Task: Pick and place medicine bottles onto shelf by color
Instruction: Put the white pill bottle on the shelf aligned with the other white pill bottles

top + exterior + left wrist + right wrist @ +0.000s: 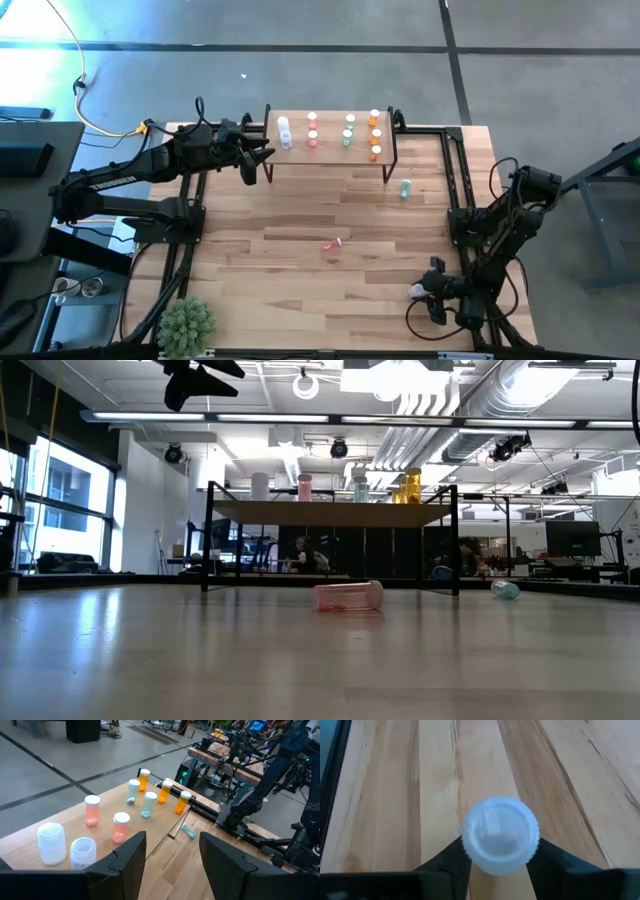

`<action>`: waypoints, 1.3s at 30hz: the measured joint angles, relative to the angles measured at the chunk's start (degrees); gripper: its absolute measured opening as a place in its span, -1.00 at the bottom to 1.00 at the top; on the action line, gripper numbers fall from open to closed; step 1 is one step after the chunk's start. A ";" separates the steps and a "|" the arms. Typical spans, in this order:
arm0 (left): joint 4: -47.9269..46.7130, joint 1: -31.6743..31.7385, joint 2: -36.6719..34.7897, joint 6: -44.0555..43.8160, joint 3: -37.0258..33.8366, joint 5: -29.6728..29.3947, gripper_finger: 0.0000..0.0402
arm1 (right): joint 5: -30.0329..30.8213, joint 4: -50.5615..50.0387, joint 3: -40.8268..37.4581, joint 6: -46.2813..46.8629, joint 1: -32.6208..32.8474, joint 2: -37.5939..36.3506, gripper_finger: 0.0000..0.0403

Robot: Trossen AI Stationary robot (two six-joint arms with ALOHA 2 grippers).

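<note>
The shelf [330, 135] stands at the table's far middle and carries white [284, 130], pink [312, 128], green [349, 130] and orange [375, 135] bottles, all upright. A pink bottle [332, 244] lies on its side at mid-table, and it also shows in the low view [347, 596]. A green bottle [405, 189] lies on its side right of the shelf. My left gripper [262, 155] hovers open and empty at the shelf's left end, above shelf height [172, 855]. My right gripper [425, 292] is shut on a white bottle [500, 834] near the table's near right corner. My right gripper pinches the white bottle between its two fingers, on opposite sides of the body just under the ribbed cap [470, 851]. The cap's top faces the wrist camera. The fingers come from the table's right side. Whether the bottle's bottom rests on the table is hidden.
A green spiky plant [187, 322] stands at the near left corner. Black rails [455, 180] run along the table's right and left sides. Bare wood lies between the shelf and the near edge around the pink bottle.
</note>
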 joint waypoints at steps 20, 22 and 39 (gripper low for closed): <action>0.00 -0.03 -0.01 1.36 0.01 5.34 -0.14 | -1.55 0.52 6.14 -0.17 -13.73 0.00 -0.33; 0.00 -0.02 -0.02 2.28 0.01 5.68 -0.14 | -1.54 0.55 7.26 -0.19 -16.18 0.00 -0.33; -8.64 -0.02 0.00 9.66 0.01 6.01 0.00 | -6.92 0.58 22.49 -14.79 -37.91 0.00 -0.33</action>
